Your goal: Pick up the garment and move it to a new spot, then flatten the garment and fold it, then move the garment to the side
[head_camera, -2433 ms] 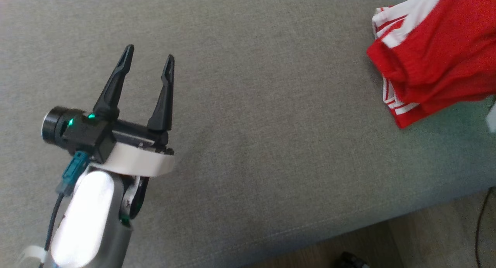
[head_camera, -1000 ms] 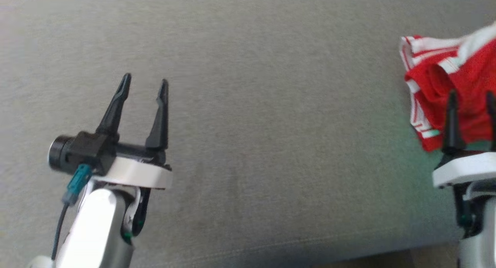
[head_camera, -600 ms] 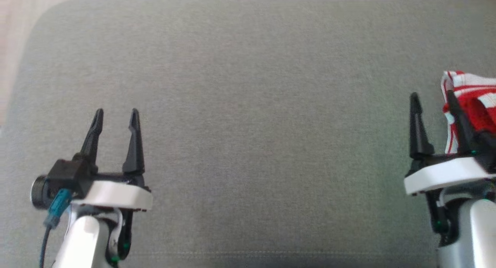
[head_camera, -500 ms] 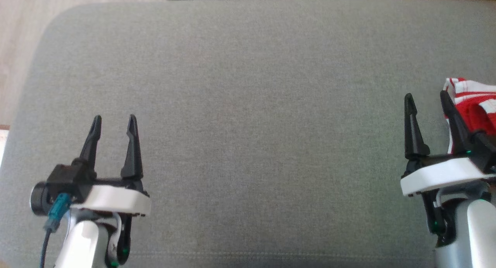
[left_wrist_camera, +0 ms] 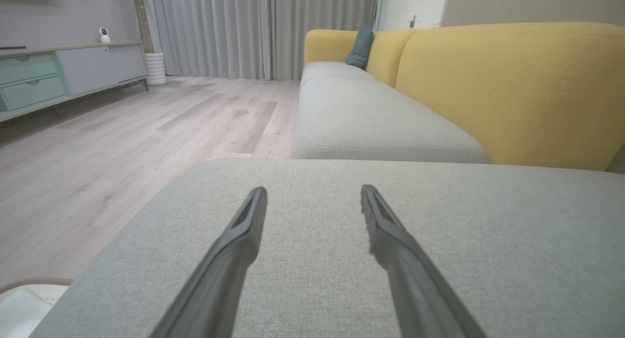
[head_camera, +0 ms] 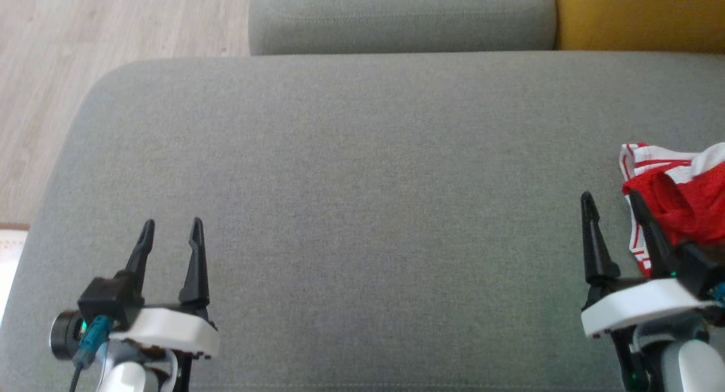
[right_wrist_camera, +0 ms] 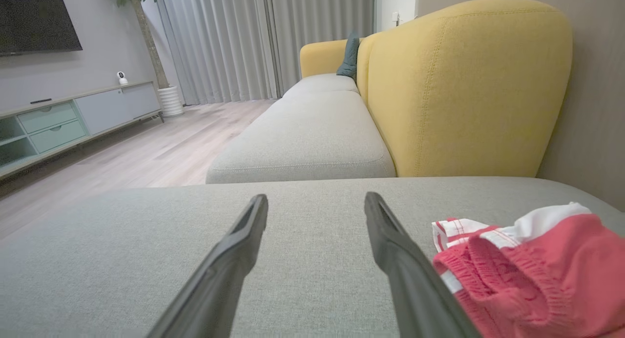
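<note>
The garment (head_camera: pixel 682 196) is a folded red piece with white stripes, lying at the right edge of the grey sofa cushion (head_camera: pixel 362 182). In the right wrist view the garment (right_wrist_camera: pixel 532 269) sits just right of my right fingers. My right gripper (head_camera: pixel 610 201) hovers at the lower right, open and empty, its right finger beside the cloth. At the lower left my left gripper (head_camera: pixel 171 228) is open too, with nothing between its fingers. The left wrist view has my left gripper (left_wrist_camera: pixel 313 194) above bare cushion (left_wrist_camera: pixel 488 240).
A second grey seat cushion (head_camera: pixel 396 18) lies beyond the first, with a yellow backrest (head_camera: pixel 640 18) at the far right. Wooden floor (head_camera: pixel 85 46) runs along the left of the sofa. A low sideboard (right_wrist_camera: pixel 73 118) stands across the room.
The head camera has tilted and turned, so the far cushion, backrest and floor have come into view. The left gripper stays open, and the right one has opened. The right gripper has come into view beside the garment.
</note>
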You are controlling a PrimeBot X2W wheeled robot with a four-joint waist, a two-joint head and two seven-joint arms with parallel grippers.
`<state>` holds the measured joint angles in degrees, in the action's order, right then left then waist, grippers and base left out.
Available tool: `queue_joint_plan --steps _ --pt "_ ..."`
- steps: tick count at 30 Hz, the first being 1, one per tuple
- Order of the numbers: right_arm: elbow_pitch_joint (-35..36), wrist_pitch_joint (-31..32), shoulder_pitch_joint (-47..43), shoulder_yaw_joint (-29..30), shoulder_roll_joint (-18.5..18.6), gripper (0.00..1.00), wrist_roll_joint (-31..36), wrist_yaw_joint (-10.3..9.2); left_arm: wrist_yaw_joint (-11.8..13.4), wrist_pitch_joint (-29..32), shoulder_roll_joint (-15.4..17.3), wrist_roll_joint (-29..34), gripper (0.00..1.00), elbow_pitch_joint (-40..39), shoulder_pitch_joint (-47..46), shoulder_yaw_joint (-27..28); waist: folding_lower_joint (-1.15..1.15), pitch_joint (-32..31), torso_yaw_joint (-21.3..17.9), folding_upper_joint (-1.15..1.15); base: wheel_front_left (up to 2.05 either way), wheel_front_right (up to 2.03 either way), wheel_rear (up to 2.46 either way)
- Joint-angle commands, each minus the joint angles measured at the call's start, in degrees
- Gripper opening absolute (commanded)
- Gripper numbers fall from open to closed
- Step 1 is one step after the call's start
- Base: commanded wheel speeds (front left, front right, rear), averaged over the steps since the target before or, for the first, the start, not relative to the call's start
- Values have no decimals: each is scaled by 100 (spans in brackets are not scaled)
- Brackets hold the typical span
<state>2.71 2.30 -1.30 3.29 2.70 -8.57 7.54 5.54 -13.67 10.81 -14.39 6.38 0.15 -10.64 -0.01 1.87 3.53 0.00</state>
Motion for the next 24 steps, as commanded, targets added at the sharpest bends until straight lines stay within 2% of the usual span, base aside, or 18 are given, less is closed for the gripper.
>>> queue_joint_plan --steps 1,24 --pt "234 14 53 -148 19 100 -29 -5 34 8 137 -27 100 -156 -134 175 1 -106 -31 0 0 0 0" --pt "346 58 -248 -146 18 100 -138 -5 83 188 273 -53 100 -251 3 27 1 -254 -133 0 0 0 0"
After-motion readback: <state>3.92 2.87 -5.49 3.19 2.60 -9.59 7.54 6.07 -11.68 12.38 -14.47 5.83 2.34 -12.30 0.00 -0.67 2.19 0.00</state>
